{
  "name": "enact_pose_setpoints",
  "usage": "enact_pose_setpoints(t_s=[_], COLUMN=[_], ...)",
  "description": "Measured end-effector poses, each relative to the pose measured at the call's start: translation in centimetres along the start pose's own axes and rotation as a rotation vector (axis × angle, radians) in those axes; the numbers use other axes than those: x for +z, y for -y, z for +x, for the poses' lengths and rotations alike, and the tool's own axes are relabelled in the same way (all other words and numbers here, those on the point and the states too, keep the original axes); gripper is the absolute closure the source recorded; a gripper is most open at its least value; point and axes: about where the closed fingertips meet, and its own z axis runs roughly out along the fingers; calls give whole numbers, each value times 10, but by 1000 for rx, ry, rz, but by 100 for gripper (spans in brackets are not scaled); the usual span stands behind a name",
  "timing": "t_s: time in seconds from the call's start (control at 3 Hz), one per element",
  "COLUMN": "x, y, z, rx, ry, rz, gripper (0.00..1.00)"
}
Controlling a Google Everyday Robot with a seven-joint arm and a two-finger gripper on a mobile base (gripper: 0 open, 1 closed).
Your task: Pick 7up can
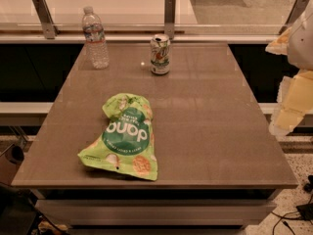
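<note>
The 7up can [160, 55] stands upright near the far edge of the brown table [210, 131], a little right of its middle. It is white and green with a silver top. My gripper [288, 106] hangs at the right edge of the camera view, beyond the table's right side. It is well to the right of the can and nearer to me, apart from it and holding nothing that I can see.
A clear plastic water bottle [95, 38] stands at the far left of the table. A green snack bag [126, 137] lies flat near the front left. A glass railing with metal posts [169, 13] runs behind the table.
</note>
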Motion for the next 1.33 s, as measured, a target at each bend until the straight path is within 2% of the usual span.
enact_pose_setpoints(t_s=[0.67, 1.0, 1.33], x=[-1, 7, 22], y=[6, 24, 49], z=[1, 0, -6], rx=[14, 61, 125], ry=[25, 104, 218], rz=[14, 40, 74], gripper=[0, 0, 0])
